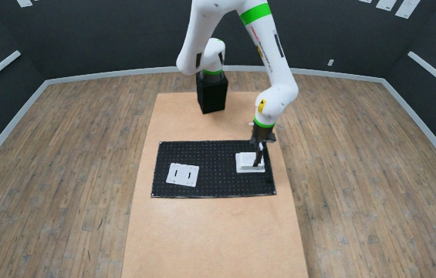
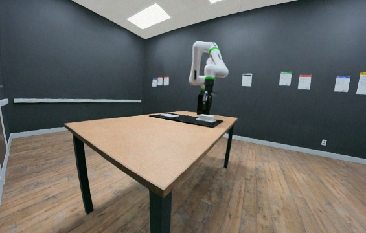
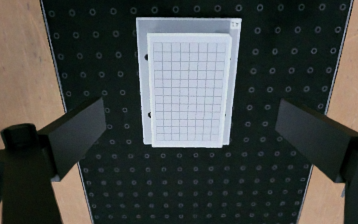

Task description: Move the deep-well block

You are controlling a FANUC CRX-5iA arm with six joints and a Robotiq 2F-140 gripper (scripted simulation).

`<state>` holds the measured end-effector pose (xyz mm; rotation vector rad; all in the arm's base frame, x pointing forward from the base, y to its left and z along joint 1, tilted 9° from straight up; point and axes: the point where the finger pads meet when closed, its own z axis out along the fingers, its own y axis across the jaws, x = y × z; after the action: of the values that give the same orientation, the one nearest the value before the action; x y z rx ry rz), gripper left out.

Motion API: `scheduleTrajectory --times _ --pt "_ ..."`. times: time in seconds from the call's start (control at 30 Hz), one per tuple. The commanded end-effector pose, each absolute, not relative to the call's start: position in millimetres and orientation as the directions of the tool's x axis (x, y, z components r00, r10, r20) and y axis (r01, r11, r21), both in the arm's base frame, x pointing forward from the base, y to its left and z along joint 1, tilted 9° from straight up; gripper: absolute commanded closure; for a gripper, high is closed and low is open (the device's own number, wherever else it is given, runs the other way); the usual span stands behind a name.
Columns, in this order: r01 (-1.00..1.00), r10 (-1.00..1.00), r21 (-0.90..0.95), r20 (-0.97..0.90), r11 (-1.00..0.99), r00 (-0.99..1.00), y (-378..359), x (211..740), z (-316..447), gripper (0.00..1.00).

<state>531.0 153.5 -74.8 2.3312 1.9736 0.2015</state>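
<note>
The white 96-well deep-well block (image 1: 245, 159) (image 2: 206, 116) (image 3: 189, 89) sits flat on a white nest plate (image 1: 249, 170) (image 3: 141, 60) at the right end of the black perforated board in the top view. In the wrist view the nest's A1 mark (image 3: 235, 23) lies at its top right corner, beside the block's corner. My gripper (image 1: 258, 157) (image 2: 205, 105) (image 3: 191, 114) is open and hangs just above the block, fingers spread wide on either side and clear of it. The other nest (image 1: 182, 174) (image 2: 169, 114) at the left end is empty.
The black perforated board (image 1: 214, 181) (image 2: 186, 119) (image 3: 105, 50) lies on a wooden table (image 1: 210, 232) (image 2: 144, 145). The arm's black base block (image 1: 211, 94) stands at the table's far end.
</note>
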Motion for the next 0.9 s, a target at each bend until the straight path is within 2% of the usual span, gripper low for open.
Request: scheduleTrajectory --times 0.0,0.87 --pt "0.975 0.986 0.147 0.049 -0.167 0.161 153.8 531.6 -74.1 0.00" --pt "0.975 0.986 0.147 0.049 -0.167 0.161 80.4 534.0 -75.5 0.00"
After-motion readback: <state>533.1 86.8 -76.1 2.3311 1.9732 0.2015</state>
